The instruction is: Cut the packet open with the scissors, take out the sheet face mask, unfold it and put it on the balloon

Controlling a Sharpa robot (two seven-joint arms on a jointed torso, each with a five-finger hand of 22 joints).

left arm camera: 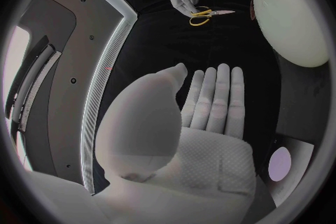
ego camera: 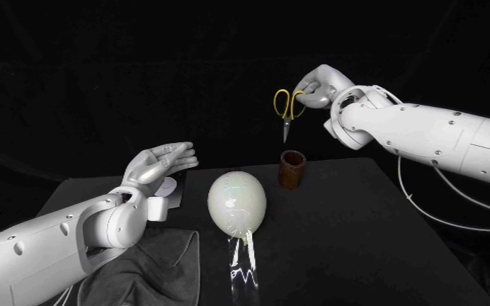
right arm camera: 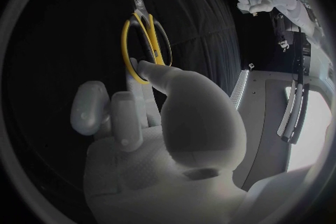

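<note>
fingers [right arm camera: 155,71] of right hand [ego camera: 321,86] gripping yellow-handled scissors [ego camera: 288,110], blades closed, tips down, left hand [ego camera: 158,164] outstretched, empty

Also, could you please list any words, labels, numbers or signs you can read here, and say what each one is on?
No text can be read.
The packet shows a pale oval patch; any print on it is too small and blurred to read.
The scissors and the balloon show no legible marking.
</note>
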